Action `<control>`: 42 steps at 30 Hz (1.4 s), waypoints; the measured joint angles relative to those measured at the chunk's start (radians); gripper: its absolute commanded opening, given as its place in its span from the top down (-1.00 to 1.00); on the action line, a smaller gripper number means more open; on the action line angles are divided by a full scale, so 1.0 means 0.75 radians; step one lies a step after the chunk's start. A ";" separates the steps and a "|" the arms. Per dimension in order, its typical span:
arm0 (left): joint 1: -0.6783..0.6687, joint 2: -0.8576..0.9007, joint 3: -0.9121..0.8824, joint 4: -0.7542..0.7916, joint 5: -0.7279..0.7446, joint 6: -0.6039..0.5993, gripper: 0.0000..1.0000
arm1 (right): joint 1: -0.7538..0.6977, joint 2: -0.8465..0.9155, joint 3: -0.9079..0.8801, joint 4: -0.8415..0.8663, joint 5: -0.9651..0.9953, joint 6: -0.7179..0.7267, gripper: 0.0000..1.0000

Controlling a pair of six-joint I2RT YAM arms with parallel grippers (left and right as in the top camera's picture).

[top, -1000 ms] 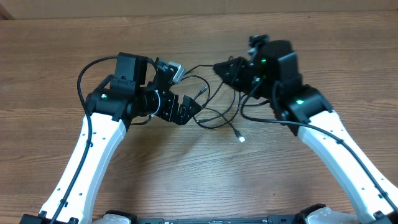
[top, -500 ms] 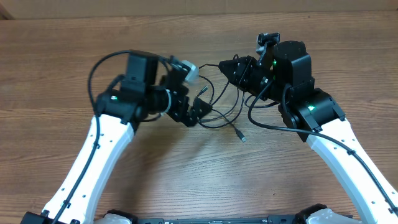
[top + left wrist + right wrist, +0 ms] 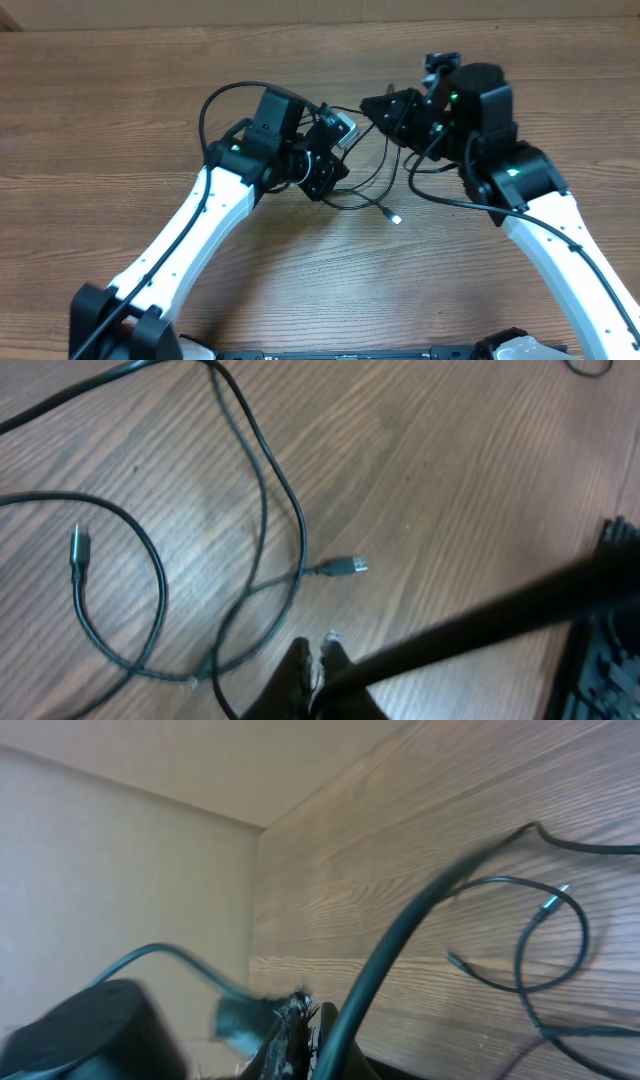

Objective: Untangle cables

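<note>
Left pincer [image 3: 312, 662] is pressed together with a black strand clamped in its tips, and that strand runs off blurred toward the right of the wrist view. Right pincer [image 3: 305, 1020] is closed too, gripping a strand that sweeps up out of the fingers in a long arc. Between them the cables [image 3: 372, 178] lie in loose loops on the desk [image 3: 150, 100], about mid-width and nearer the far edge than the near one. One plug [image 3: 397, 215] lies free on the near side of the loops. The second plug [image 3: 80, 547] sits inside a round loop, and the strands cross each other in more than one spot just beside it. I can't tell whether each pincer has its own cord or both have the same one, and that's the worry. If they pull apart on one cord, nothing separates. If they pull hard while the crossings are there, the loops could cinch into a knot. A plug dragged through a loop could hook and jam. These cords are thin, so a sharp tug could slip one out of the tips. The loops also lie close under the left wrist, where a slack strand might snag.
</note>
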 measured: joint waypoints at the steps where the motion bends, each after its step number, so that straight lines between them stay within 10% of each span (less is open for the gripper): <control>1: 0.000 0.016 0.000 0.028 -0.004 -0.014 0.91 | -0.011 -0.008 0.011 -0.031 -0.002 -0.003 0.92; 14: 0.204 -0.017 0.106 0.085 -0.016 -0.355 0.92 | -0.039 -0.096 0.055 -0.701 0.150 -0.139 0.92; 28: 0.328 -0.038 0.218 0.344 0.163 -0.729 0.91 | 0.131 -0.098 0.067 -0.828 0.038 -0.601 0.85; 35: 0.328 -0.038 0.218 0.418 0.336 -0.714 0.92 | 0.141 -0.098 0.067 -0.832 0.205 -0.662 -0.61; 42: 0.326 -0.038 0.218 0.491 0.475 -0.642 0.92 | 0.141 -0.092 0.051 -0.664 0.666 -0.696 -0.90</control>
